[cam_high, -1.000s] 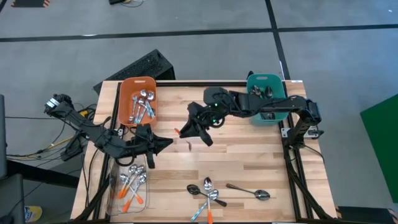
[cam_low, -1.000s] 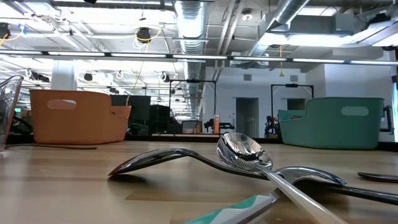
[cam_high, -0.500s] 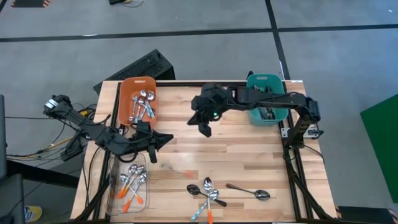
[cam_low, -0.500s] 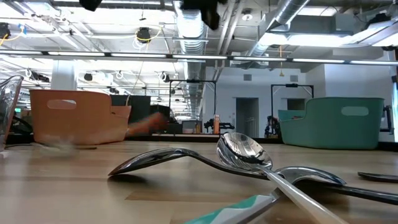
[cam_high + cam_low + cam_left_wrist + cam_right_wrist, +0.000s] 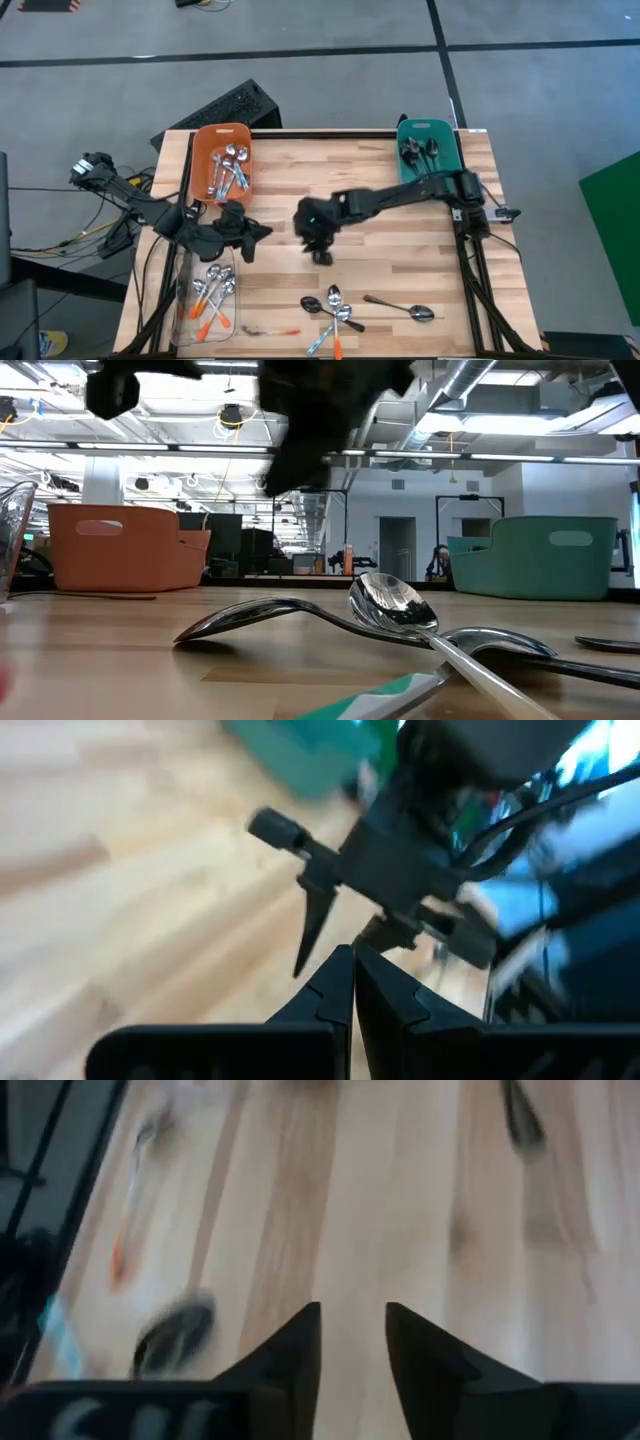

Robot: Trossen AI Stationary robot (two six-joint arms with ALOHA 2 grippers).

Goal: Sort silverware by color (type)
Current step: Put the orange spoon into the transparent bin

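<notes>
Step in hand, as judged: reach for the next pick; the right gripper (image 5: pixel 322 254), fingers parted and empty, hangs mid-table just beyond the unsorted spoons (image 5: pixel 335 308) at the near edge; next, descend onto 1 spoon; left gripper (image 5: pixel 249 238) shut, waiting at left.

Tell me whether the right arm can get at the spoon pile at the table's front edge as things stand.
Probably yes. The right gripper hangs over bare wood just behind the spoon pile, its fingers apart and empty. Nothing lies between them; the left gripper waits off to the side.
</notes>
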